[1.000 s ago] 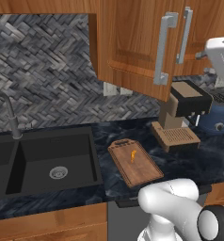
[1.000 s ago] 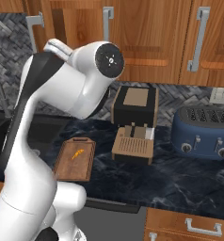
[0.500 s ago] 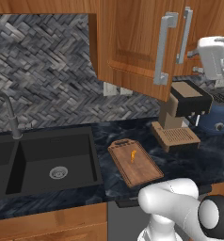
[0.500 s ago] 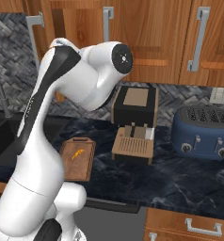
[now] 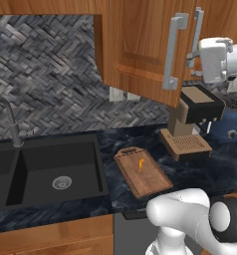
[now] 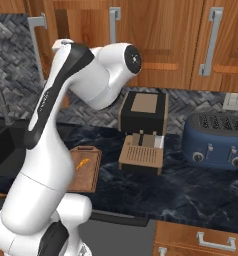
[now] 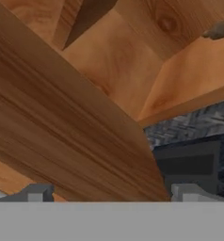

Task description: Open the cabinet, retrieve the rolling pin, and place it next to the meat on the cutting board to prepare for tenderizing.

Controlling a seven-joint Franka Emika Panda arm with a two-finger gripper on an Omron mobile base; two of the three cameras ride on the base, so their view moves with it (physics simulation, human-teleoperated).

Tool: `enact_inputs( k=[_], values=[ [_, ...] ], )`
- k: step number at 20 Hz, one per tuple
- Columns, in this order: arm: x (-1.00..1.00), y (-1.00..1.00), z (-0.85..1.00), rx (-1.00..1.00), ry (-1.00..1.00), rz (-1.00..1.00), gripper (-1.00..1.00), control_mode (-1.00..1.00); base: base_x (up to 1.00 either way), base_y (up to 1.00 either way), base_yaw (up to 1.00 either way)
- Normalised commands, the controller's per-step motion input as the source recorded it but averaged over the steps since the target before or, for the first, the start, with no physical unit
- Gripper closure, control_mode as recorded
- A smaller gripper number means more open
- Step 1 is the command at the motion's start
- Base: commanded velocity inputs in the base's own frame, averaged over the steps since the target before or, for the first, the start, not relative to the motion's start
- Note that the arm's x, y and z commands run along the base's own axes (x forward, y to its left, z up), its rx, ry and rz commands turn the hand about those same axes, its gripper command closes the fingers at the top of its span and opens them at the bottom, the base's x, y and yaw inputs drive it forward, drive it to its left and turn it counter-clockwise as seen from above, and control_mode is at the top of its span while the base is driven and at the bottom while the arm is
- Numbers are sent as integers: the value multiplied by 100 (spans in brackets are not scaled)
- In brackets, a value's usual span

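The cabinet has its left door swung out toward me, grey bar handle facing front. My gripper hovers beside that door's free edge, level with the handle. In the hand view the gripper is open, fingertips wide apart, with the door's wooden edge running between them and the cabinet's inside behind. A small dark tip pokes in at the upper right; I cannot tell what it is. The rolling pin is hidden. The meat lies on the cutting board on the counter.
A black coffee machine with a ribbed wooden block stands right of the board. The blue toaster sits further right. A black sink and faucet are on the left. My arm rises over the board.
The hand has swung left toward the open door's edge and the arm has leaned further over. The door, board and meat have not moved.
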Motion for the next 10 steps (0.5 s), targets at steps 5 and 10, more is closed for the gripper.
enact_inputs(
  k=[5, 10],
  values=[
    [6, 40, -1, 1, 1, 9, -100, -100, 0, 0, 0],
    [-1, 60, -2, 0, 0, 12, -100, -100, 0, 0, 0]
  ],
)
